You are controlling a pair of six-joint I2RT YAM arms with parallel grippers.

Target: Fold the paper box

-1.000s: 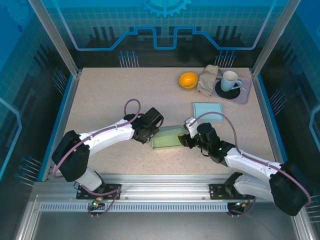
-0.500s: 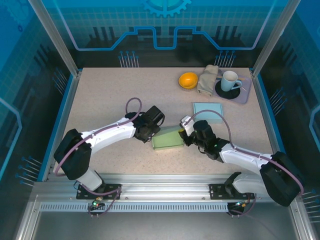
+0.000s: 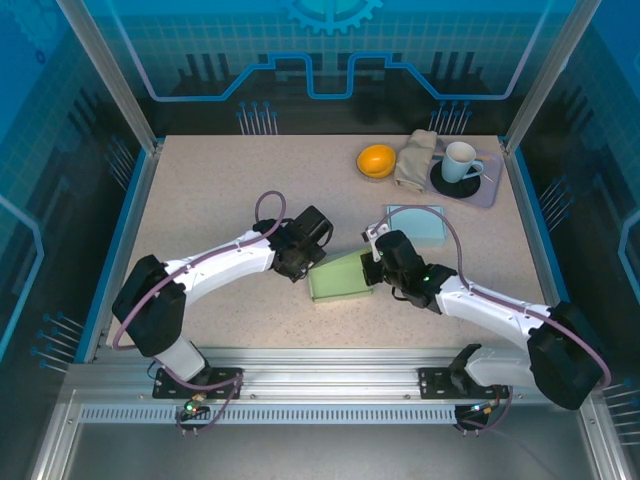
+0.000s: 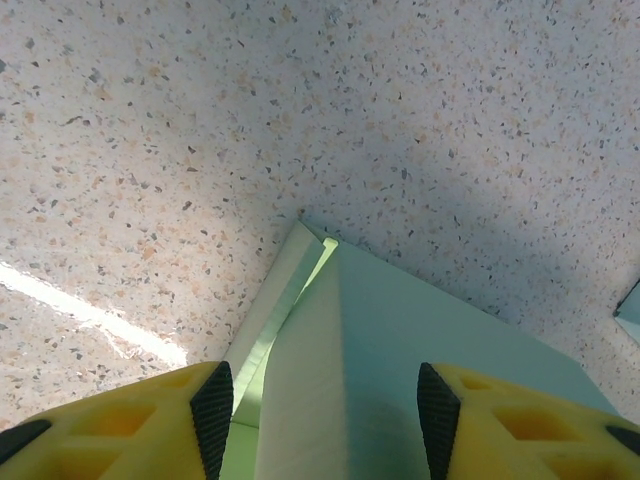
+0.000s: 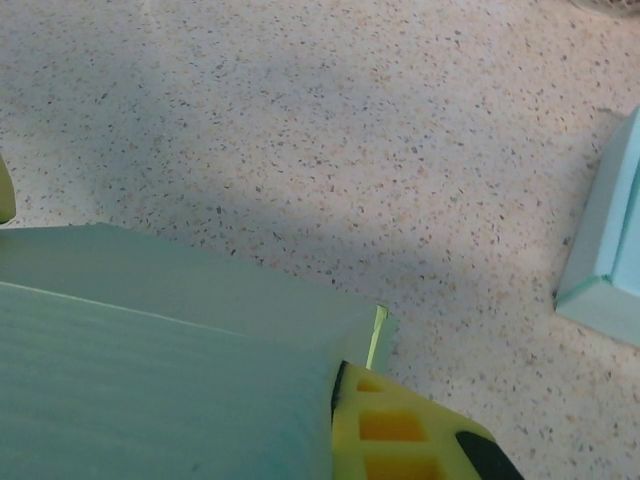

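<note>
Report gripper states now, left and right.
Left gripper: open, straddling the paper box end.
Right gripper: closed, pinching the paper box wall.

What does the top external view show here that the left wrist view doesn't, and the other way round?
Top external adds the wider scene: the right gripper at the right end of the paper box, plus an orange bowl, a folded cloth and a mug at the table's far right. Left wrist adds close detail: its fingers standing apart over the box, and a narrow flap along the box's edge with a slit beside it. Shared: the green box, the left gripper and the speckled table.
</note>
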